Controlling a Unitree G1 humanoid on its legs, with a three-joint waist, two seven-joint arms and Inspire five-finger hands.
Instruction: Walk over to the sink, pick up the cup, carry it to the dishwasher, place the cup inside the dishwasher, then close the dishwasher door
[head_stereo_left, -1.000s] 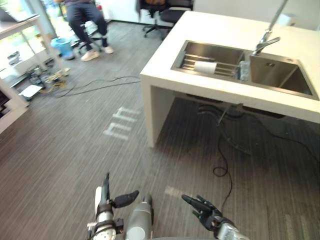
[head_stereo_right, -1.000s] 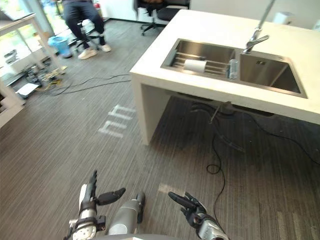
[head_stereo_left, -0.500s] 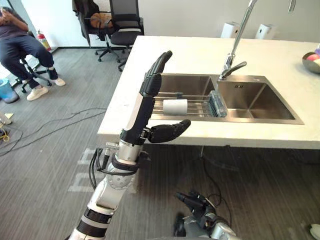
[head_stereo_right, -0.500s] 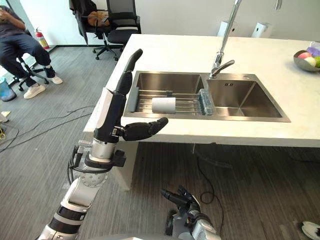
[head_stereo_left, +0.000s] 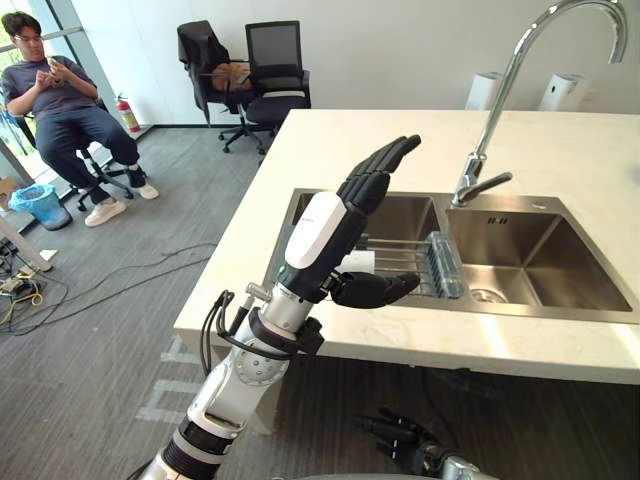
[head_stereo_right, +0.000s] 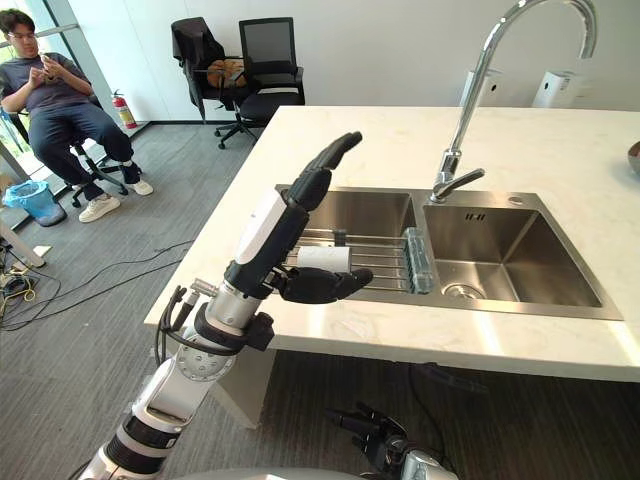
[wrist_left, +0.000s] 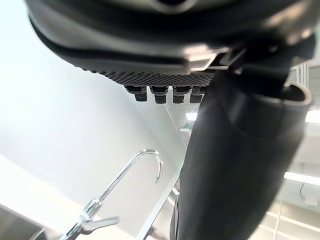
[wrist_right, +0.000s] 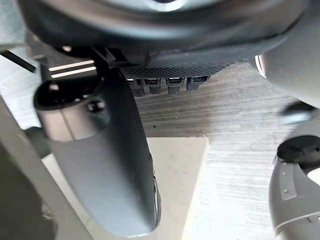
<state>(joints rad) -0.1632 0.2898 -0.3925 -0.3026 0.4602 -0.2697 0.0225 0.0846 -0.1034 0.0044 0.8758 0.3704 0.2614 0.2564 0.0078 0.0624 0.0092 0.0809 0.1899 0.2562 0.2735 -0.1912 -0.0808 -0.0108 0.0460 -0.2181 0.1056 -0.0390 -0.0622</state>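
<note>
- Left robot hand: hovering raised in front of the sink, fingers straight, thumb sticking out sideways, holding nothing.
- Right robot hand: hanging low over the floor, below the surface edge, fingers relaxed & spread, empty.
- Cup: white, lying on its side on the wire rack across the left basin; no robot hand touching it.
- Faucet: tall, curved, standing behind the sink betw. the 2 basins.
- Person: sitting far left in bkgd.
- Office chairs: standing by the back wall.
</note>
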